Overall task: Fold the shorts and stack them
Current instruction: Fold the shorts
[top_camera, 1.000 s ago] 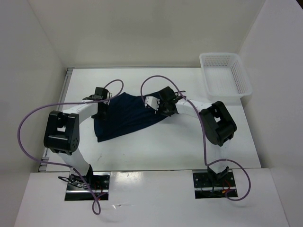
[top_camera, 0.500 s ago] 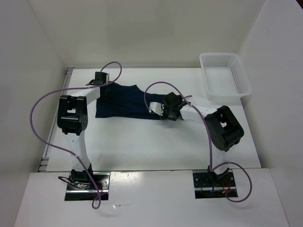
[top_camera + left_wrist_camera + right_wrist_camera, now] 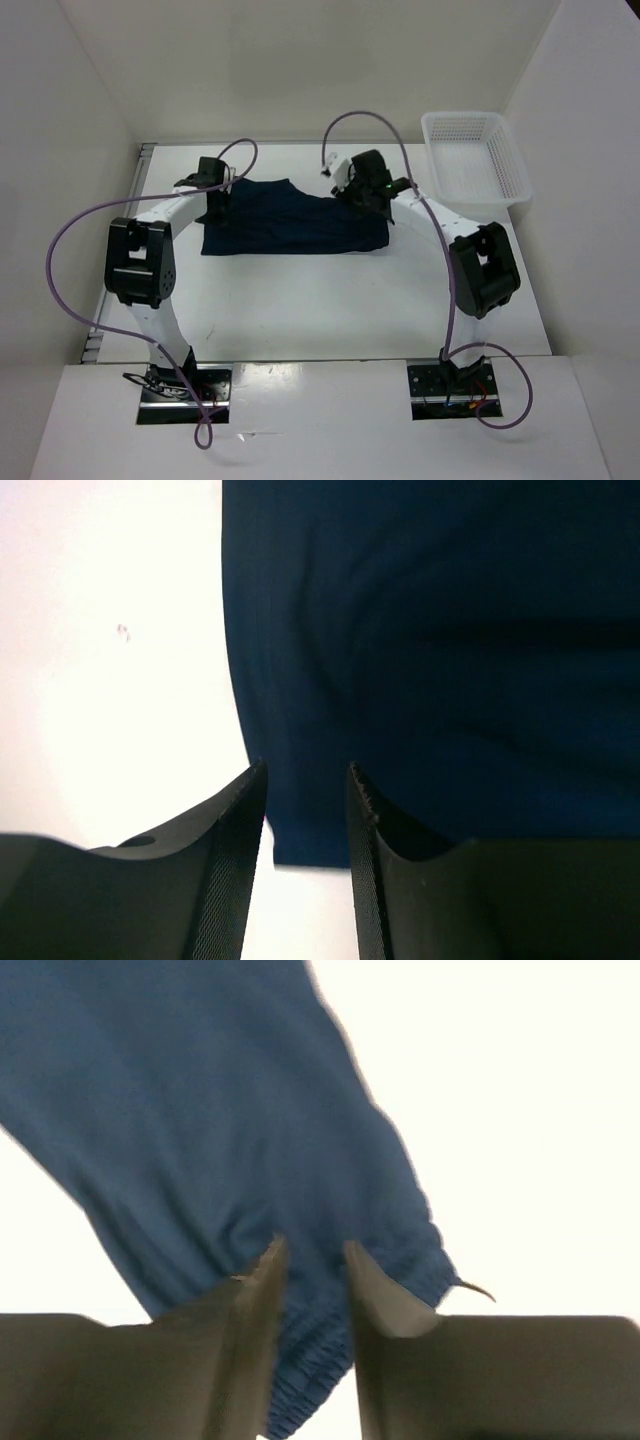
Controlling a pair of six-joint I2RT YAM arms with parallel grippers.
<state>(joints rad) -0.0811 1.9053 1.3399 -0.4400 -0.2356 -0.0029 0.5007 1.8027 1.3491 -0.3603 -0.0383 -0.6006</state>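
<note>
The right gripper [image 3: 312, 1252] now sits nearer the table's far edge, the shorts [image 3: 285, 220] spread wider; it and the left gripper [image 3: 305, 776] are both partly open.

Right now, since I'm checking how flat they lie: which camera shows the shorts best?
Top external: the navy shorts show nearly whole, spread on the table. Left wrist shows only one corner and nearby fabric; right wrist shows only the gathered waistband end.
</note>
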